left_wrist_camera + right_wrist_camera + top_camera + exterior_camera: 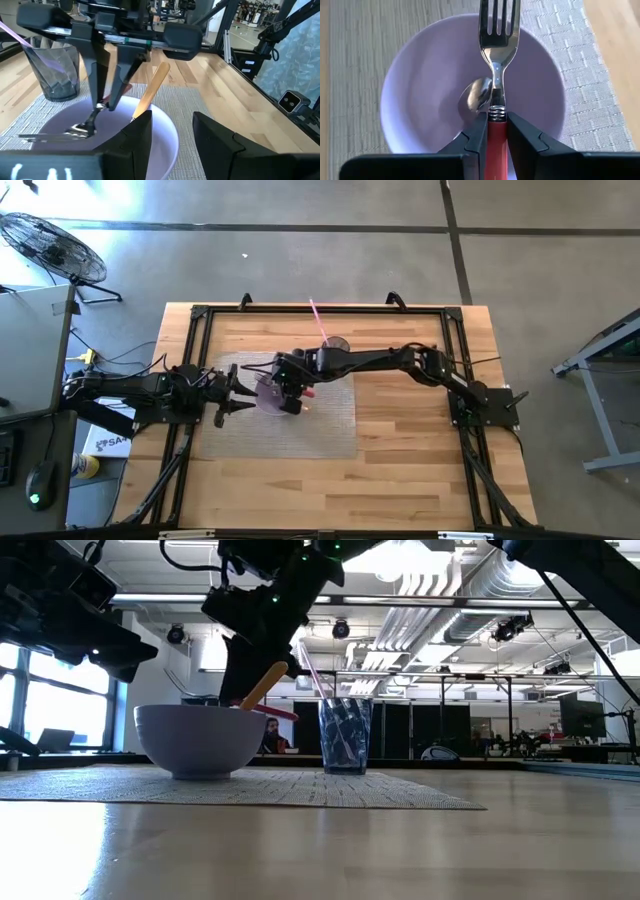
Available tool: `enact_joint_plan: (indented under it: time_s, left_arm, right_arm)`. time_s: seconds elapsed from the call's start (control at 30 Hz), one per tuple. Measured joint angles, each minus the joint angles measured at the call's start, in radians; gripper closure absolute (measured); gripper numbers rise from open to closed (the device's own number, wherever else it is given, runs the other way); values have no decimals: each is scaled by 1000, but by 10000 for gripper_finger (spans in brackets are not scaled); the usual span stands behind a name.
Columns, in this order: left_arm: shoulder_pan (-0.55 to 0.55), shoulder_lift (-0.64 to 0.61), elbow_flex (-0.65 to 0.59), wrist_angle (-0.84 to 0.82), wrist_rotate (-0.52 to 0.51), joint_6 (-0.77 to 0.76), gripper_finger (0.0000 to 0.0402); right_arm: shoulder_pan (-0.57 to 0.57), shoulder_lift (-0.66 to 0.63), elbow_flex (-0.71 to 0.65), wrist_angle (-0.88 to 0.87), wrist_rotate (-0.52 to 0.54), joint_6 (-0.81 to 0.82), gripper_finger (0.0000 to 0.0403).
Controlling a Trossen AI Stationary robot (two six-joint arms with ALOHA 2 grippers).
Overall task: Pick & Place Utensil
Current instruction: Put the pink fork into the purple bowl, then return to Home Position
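A lavender bowl [268, 392] [420, 75] stands on a grey placemat. A wooden-handled spoon [152, 87] leans in it, its metal head [474, 95] on the bowl's bottom. My right gripper [496, 117] [290, 392] hangs over the bowl, shut on a red-handled fork [497, 45]. My left gripper [172, 145] [232, 393] waits open just left of the bowl. A clear cup [336, 345] [345, 735] with a pink straw stands on the mat's far right part. My right gripper pinches the fork's red handle [496, 131] between its two fingers, right behind the metal collar. The fingers [97, 75] come from above, pointing down, and lie across the fork. The fork sits roughly level, tines [47, 134] above the bowl and handle end [309, 393] sticking out to the right.
The grey placemat [320, 425] covers the table's middle. Bare wood [420, 450] lies to the right and near side. A black frame [300, 308] rims the table. A fan [50, 245] and a desk stand on the floor off to the left.
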Motion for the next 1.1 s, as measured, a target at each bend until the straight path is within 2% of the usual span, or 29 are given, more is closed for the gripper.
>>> enact_joint_plan:
  time_s: [0.2, 0.53, 0.87, 1.1]
  left_arm:
    - [0, 0, 0, 0, 0, 0, 262]
    - [0, 0, 0, 0, 0, 0, 262]
    - [0, 0, 0, 0, 0, 0, 262]
    - [0, 0, 0, 0, 0, 0, 262]
  right_arm:
    - [0, 1, -2, 21, -22, 0, 347]
    - [-2, 7, -78, 107, -27, 0, 345]
    - [-1, 0, -79, 114, -11, 2, 273]
    - [5, -21, -55, 76, -6, 4, 264]
